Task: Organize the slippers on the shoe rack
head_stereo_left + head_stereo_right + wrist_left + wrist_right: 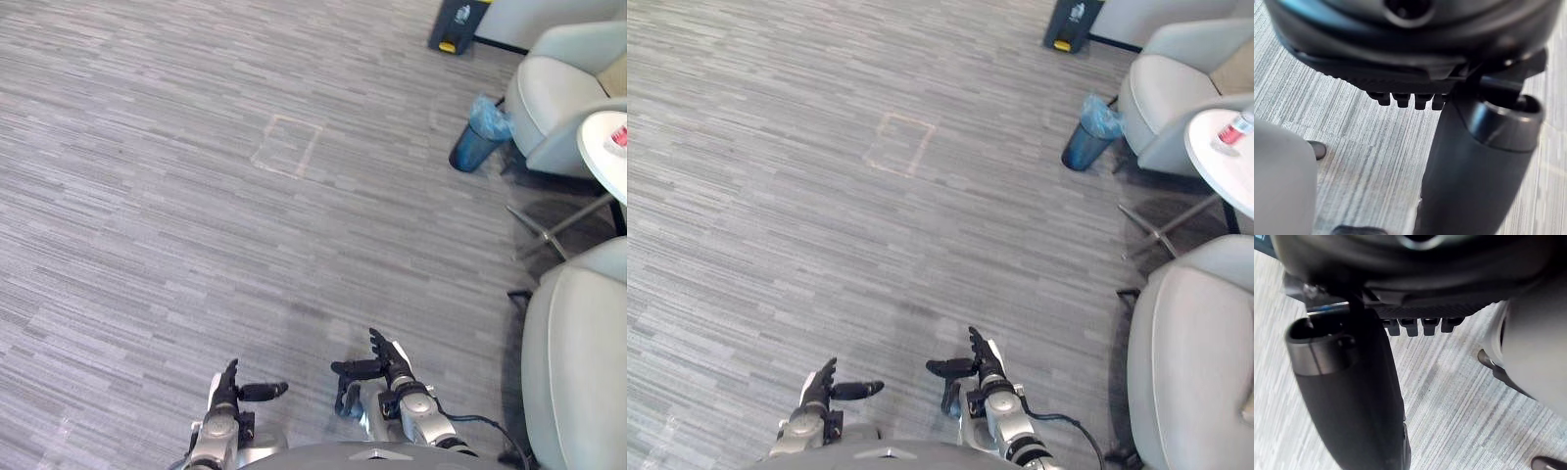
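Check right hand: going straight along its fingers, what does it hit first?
Nothing that the head views show: the right hand, open, points forward over bare carpet. The near chair sits off to its right. Its height is unclear, so carpet may come first.

Bin (477,142): deep blue, with a light-blue liner at its mouth.
Floor (147,196): grey, with fine lighter and darker streaks in plank-like blocks.
Square outline (286,145): faint and pale, on the floor left of the bin.
Far armchair (563,88): plain pale grey, just behind the bin.
Near armchair (578,362): the same pale grey, nearer than the bin.
Table (596,147): white top, right of the bin (the small item (617,137) on it is red and white).
Box (456,22): black with a yellow patch, beyond the bin.
Left hand (227,392), right hand (387,364): black, edged white.
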